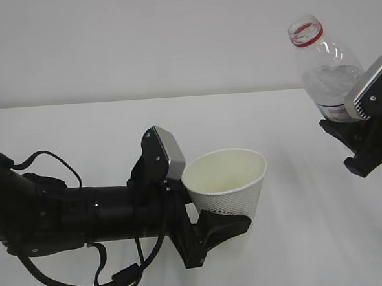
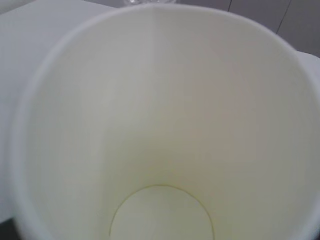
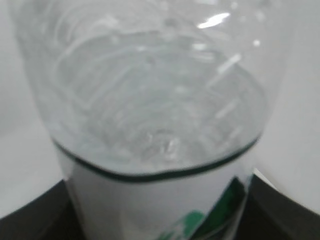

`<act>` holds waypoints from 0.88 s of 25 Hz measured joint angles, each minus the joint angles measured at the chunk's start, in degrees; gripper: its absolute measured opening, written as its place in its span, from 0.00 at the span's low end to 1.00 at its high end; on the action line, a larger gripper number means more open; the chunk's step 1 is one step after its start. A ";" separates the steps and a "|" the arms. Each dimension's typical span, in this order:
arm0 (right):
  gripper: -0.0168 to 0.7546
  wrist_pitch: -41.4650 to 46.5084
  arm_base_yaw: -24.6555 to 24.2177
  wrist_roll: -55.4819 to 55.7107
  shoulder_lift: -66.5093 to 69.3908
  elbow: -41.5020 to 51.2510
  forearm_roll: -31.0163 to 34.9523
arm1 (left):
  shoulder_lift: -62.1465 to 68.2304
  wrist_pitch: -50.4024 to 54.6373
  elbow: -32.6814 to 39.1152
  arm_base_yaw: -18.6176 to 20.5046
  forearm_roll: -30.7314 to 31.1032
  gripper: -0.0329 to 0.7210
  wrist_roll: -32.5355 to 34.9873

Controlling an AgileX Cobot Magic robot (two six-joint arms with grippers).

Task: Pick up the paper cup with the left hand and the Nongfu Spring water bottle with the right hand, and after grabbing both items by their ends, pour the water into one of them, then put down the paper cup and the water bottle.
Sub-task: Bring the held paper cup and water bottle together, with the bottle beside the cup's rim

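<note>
My left gripper (image 1: 217, 224) is shut on the base of the white paper cup (image 1: 227, 178), held just above the table with its mouth up and leaning right. The left wrist view looks straight into the cup (image 2: 165, 120); its cream inside and round bottom look dry, and the jaws are hidden. High at the right, my right gripper (image 1: 361, 140) is shut on the lower end of the Nongfu Spring water bottle (image 1: 323, 63), which leans left with its open red-ringed neck uppermost. Clear water (image 3: 160, 105) fills the bottle above the white label (image 3: 145, 205), between dark fingers (image 3: 287, 217).
The white table (image 1: 313, 239) spreads under both arms, with a plain pale wall behind it. My left arm's black body and looping cables (image 1: 66, 215) lie low across the table's left side. A wide gap separates the cup's rim from the bottle's mouth.
</note>
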 joint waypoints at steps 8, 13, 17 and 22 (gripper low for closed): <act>0.69 -4.31 0.00 -1.69 0.00 0.00 -0.22 | 0.80 0.99 -1.41 0.00 0.25 0.74 0.00; 0.69 -6.29 0.00 -4.94 0.00 0.00 -0.57 | 3.35 -0.18 -3.42 0.00 0.83 0.74 0.00; 0.69 -6.38 0.00 -6.55 0.44 0.00 -0.57 | 4.11 -1.61 -3.39 -0.21 1.04 0.74 0.00; 0.69 -6.38 0.00 -9.22 2.12 0.00 -0.57 | 4.13 -1.61 -3.39 -1.45 1.04 0.74 -0.02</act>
